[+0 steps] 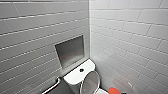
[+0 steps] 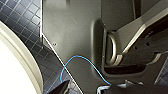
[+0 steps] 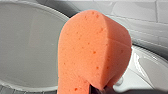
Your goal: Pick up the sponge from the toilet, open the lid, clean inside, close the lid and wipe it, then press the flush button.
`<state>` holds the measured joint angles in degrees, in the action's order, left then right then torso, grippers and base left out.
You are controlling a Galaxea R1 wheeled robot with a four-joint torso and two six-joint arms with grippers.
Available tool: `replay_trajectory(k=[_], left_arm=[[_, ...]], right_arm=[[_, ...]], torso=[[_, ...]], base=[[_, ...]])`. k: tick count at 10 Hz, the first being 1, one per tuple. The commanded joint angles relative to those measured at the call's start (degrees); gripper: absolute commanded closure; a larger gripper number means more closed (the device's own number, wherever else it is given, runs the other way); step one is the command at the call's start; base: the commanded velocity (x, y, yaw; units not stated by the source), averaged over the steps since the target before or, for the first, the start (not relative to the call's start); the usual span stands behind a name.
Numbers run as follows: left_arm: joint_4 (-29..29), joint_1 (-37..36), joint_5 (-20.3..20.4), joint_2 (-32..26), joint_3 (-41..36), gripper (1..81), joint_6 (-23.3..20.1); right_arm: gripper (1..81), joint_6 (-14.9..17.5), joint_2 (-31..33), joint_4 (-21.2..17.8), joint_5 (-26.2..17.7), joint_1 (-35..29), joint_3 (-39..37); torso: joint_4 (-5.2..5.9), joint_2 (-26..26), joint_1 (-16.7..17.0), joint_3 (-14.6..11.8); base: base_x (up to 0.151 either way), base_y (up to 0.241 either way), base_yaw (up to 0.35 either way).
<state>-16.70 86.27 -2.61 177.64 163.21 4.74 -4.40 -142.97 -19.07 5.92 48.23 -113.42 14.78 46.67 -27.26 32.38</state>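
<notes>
Your right fingers clamp the sponge; soft and light, it folds beyond them, so grip deep.

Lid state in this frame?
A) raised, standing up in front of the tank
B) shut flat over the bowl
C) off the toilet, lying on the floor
A: in the head view the lid stands raised in front of the tank of the toilet, near the flush button.
</notes>
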Motion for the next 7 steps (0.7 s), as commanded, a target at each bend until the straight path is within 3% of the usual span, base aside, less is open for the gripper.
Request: replay_trajectory(k=[1, 5, 6, 7], left_arm=[[0.09, -0.97, -3.80, 0.00, 0.18, 1.0, 0.00], [0.09, -0.88, -3.72, 0.09, 0.18, 1.0, 0.00], [0.09, -0.88, -3.81, 0.00, 0.18, 1.0, 0.00], [0.09, -0.80, -3.72, 0.00, 0.18, 1.0, 0.00]], right_arm=[[81.1, 0.18, 1.17, 0.70, -3.46, -8.09, 0.49], [81.1, 0.01, -1.28, 0.70, -3.73, -8.45, -1.78], [81.1, -0.17, -1.82, 0.61, -3.73, -7.92, -2.58], [81.1, -0.26, -2.78, 0.35, -3.73, -7.66, -3.90]], torso=[[0.00, 5.73, -3.68, -0.22], [0.00, 11.00, -6.98, 1.27], [0.00, 18.65, -11.89, 1.29], [0.00, 15.23, -9.64, 1.29]], base=[[0.000, 0.000, 0.000], [0.000, 0.000, 0.000], [0.000, 0.000, 0.000], [0.000, 0.000, 0.000]])
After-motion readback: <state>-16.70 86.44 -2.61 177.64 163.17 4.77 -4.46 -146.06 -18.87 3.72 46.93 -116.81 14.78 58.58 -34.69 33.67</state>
